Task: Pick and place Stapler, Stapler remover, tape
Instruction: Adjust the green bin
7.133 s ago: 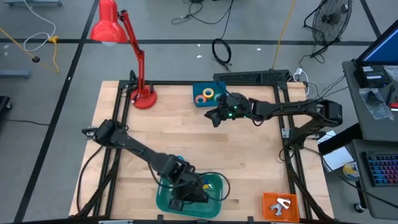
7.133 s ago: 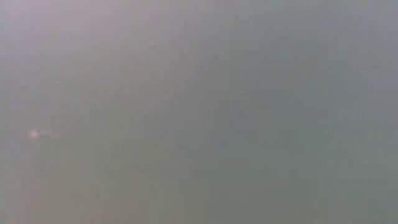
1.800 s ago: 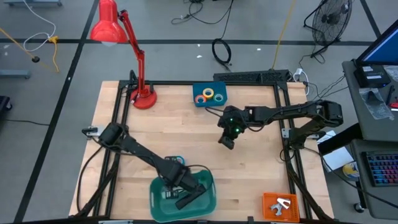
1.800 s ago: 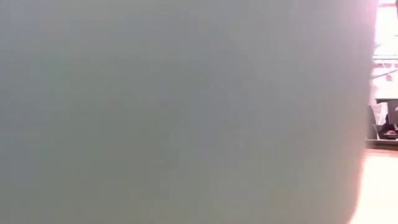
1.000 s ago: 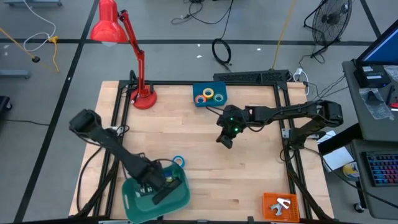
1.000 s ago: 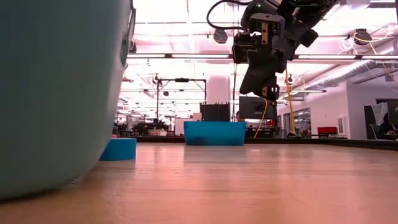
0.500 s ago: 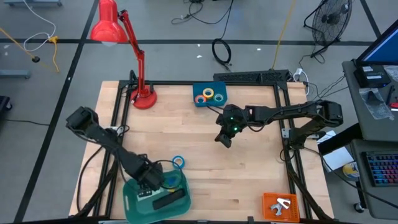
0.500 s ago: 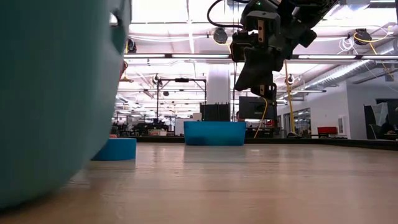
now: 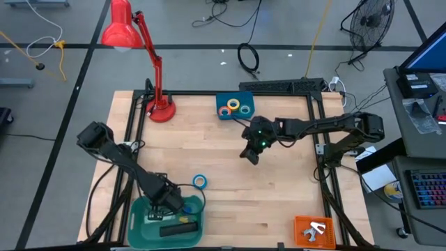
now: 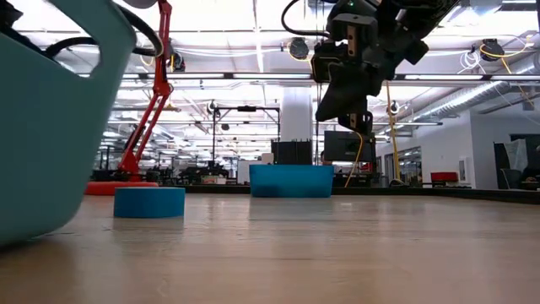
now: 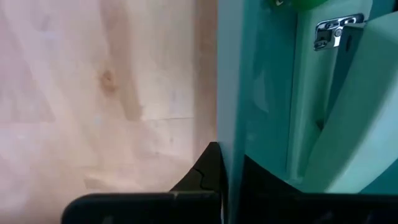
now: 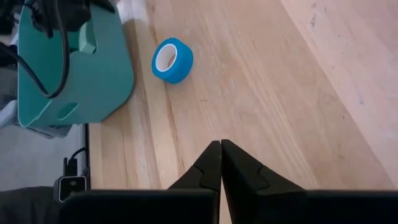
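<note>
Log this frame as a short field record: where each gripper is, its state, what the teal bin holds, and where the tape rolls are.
left gripper: shut on the wall of the teal plastic bin at the table's near-left corner
right gripper: shut, empty, hanging above mid-table
bin contents: long black bar-shaped stapler; other small items unclear
loose tape: blue tape roll lying on the wooden table just beside the bin
other tape: yellow, green and orange rolls in the small blue tray at the far edge
also present: red desk lamp, far left

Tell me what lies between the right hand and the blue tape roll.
Only bare wood: the right wrist view shows nothing between the right hand and blue tape roll.
</note>
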### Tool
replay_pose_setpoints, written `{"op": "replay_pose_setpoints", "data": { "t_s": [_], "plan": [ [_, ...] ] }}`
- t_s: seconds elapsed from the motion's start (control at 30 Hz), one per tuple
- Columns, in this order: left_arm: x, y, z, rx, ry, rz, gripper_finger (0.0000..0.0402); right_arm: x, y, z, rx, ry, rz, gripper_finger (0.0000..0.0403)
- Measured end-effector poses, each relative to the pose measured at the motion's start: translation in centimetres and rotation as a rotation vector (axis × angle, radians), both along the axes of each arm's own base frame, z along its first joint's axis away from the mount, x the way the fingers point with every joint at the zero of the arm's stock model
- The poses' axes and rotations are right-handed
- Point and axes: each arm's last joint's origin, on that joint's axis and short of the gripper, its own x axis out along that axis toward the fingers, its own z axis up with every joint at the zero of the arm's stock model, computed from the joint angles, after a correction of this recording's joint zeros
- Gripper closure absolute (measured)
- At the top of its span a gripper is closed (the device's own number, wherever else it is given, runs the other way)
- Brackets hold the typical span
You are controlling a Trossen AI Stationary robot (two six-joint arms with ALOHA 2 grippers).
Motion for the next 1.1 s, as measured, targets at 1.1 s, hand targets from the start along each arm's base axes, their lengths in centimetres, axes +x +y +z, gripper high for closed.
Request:
{"op": "replay_pose_setpoints", "data": {
  "t_s": [1.1],
  "plan": [
    [-0.46, 0.01, 0.29, 0.103, 0.009, 0.129, 0.0271, 0.04, -0.69, 0.13, 0.021, -0.01, -0.041, 0.0399]
  ]
}}
